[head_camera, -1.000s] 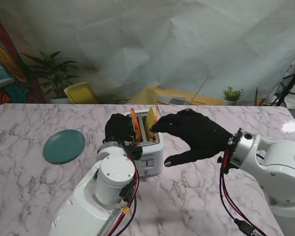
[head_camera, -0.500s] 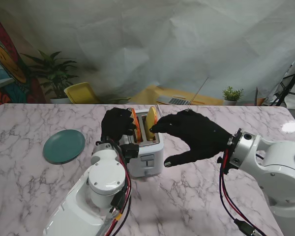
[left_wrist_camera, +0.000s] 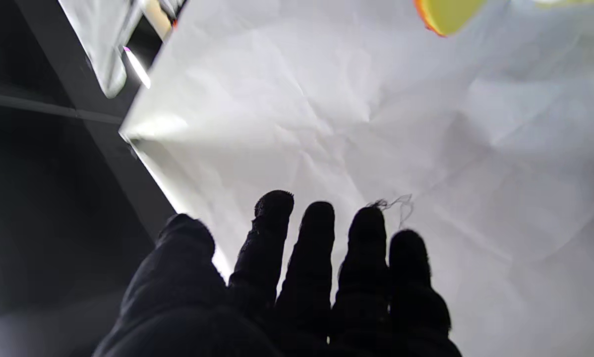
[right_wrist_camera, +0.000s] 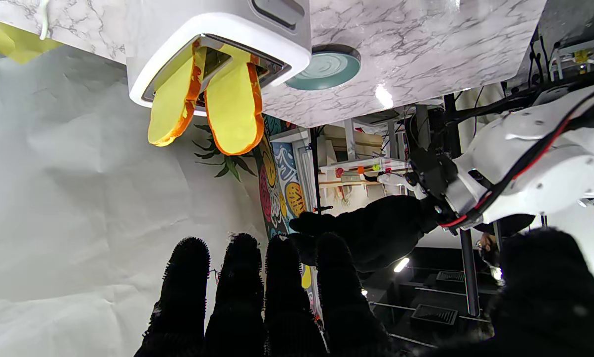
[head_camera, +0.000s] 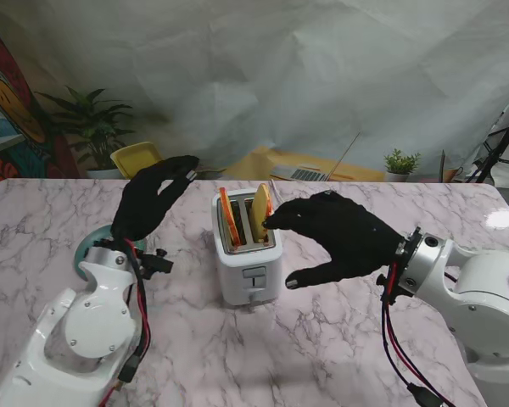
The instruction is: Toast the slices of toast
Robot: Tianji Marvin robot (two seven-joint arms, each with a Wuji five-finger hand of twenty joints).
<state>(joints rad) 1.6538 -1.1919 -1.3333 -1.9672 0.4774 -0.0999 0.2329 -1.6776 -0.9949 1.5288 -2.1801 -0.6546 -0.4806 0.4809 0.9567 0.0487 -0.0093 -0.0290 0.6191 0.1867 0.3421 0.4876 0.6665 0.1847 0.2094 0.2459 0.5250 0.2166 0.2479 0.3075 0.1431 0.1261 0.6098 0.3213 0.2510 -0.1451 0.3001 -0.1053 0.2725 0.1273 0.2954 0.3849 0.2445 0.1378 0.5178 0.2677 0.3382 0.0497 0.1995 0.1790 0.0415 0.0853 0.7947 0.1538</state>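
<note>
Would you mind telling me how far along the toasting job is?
Done: both slices stand in the toaster slots, still sticking up. In hand: nothing; the left hand is raised and open, the right hand open beside the toaster. Left: pressing the lever.

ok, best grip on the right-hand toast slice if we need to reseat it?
Pinch the toast slice by its exposed upper edge, coming from above: it stands upright, its lower part sunk in the toaster slot. The right robot hand is already beside it.

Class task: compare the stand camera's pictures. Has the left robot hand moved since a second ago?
Yes. The left robot hand has left the toaster, swinging left and up, toward the teal plate.
</note>
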